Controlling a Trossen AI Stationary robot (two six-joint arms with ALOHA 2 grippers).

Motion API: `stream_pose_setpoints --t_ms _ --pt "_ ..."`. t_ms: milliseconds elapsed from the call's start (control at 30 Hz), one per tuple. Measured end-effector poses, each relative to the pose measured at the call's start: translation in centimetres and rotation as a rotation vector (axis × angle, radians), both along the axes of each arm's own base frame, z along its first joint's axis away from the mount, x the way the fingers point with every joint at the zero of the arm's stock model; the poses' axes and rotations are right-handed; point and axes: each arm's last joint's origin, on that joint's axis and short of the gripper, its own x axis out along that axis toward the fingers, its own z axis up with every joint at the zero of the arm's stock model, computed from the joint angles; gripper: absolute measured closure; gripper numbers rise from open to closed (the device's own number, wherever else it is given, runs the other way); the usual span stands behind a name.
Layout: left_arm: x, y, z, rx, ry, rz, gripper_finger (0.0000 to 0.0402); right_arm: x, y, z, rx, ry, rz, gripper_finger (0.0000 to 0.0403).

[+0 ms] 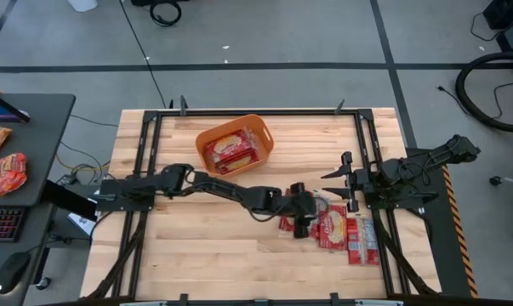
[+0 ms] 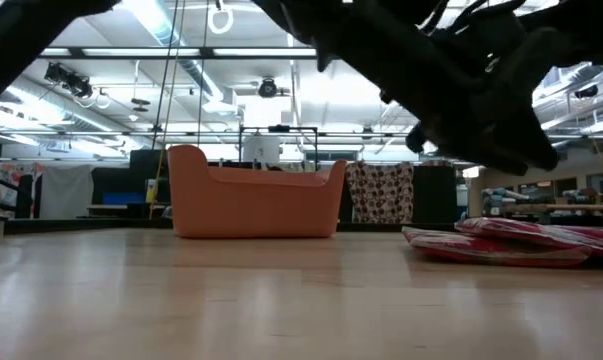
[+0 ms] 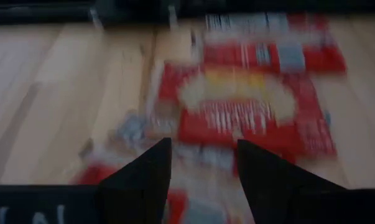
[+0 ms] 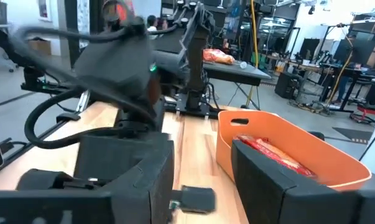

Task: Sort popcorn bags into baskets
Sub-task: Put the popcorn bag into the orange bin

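Red packets with cream labels, the popcorn bags (image 1: pixel 339 229), lie in a loose overlapping pile at the lower right of the high view, and the left claw (image 1: pixel 303 214) hangs over the pile's left edge, reaching across from the left side of the desk (image 1: pixel 196 246). Its two dark fingers (image 3: pixel 140 177) stand parted with a narrow gap between them; nothing sits in that gap, and the nearest flat bag (image 3: pixel 249 102) lies on the wood just beyond the tips. The tips do not touch a bag. The right claw (image 1: pixel 345 177) waits at the right edge of the desk, just above the pile in the high view, fingers spread and empty. An orange plastic basket (image 1: pixel 260 134), a rounded tub with a rolled rim, sits near the upper centre of the high view, well apart from the pile, with more red bags (image 1: pixel 230 151) lying inside it. Pale wood planks make up the desk, smooth and bare across the lower left and centre, with black rails running along its sides. In the low view the pile (image 2: pixel 511 243) lies low and flat at the right, the basket (image 2: pixel 256 205) standing left of centre.
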Motion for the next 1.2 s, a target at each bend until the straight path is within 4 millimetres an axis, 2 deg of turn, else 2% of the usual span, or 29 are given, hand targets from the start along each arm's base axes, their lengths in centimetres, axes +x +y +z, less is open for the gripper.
stream_pose_setpoints --t_ms 133,400,533,700,867,1067,1200 --pt "1.4 0.1 0.3 0.013 -0.060 -0.014 0.0231 0.0 0.0 0.0 -0.003 0.003 -0.008 0.0239" --pt "2.5 -0.8 -1.7 0.043 -0.073 -0.049 0.0235 0.0 0.0 0.0 -0.010 0.001 -0.009 0.0239" --pt "2.4 -0.7 -4.3 0.057 0.006 -0.047 0.0235 0.0 0.0 0.0 -0.010 0.002 -0.009 0.0239" --pt "1.7 -0.6 -5.3 0.082 0.136 -0.050 0.0235 0.0 0.0 0.0 -0.011 0.003 -0.009 0.0239" --pt "-0.1 -0.9 -4.0 0.105 0.314 -0.031 0.0235 0.0 0.0 -0.1 -0.011 0.006 -0.009 0.0239" --pt "-3.6 -1.8 -1.8 0.248 0.559 0.033 0.0235 0.0 0.0 -0.1 -0.006 0.008 -0.008 0.0239" --pt "-5.7 -2.2 0.4 0.244 0.652 0.078 0.0235 0.0 0.0 -0.1 -0.009 0.008 -0.007 0.0239"
